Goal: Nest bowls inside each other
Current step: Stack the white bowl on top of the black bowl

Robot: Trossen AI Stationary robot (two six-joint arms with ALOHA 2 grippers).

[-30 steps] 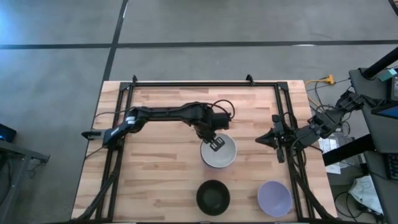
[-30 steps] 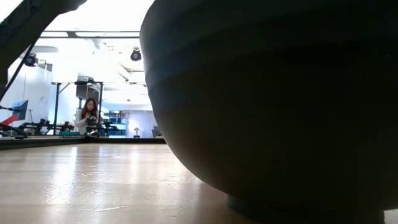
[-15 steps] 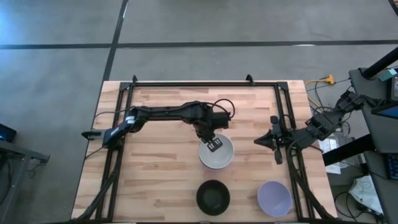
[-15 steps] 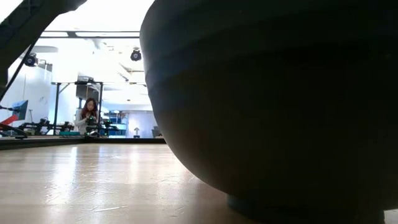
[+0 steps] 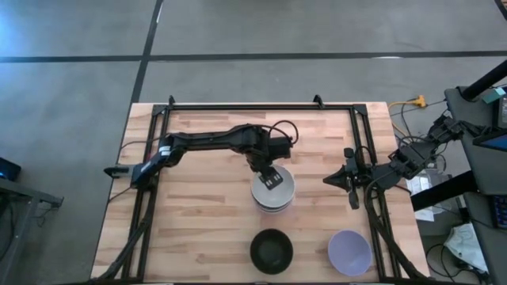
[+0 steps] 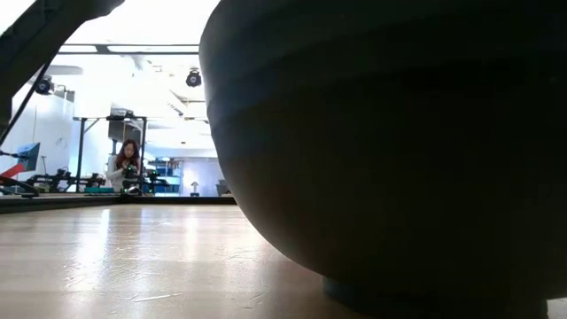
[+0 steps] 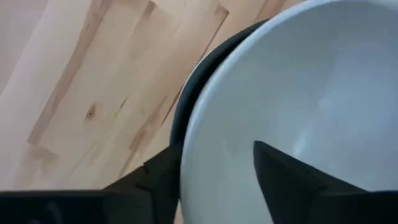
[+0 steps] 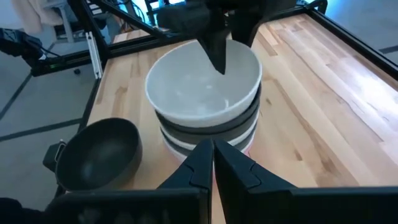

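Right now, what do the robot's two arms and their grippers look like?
Both arms are dark, slim and jointed. The left arm carries looping black cable near its wrist, and the left gripper has flat fingers with pale markings. The right gripper ends in pointed black fingers.

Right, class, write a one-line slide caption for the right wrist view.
Left pincer over a smooth round white bowl topping a nested stack, a lone black bowl beside it.

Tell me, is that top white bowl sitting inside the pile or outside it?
Inside: the white bowl sits tilted atop the pile, nested in a dark bowl.
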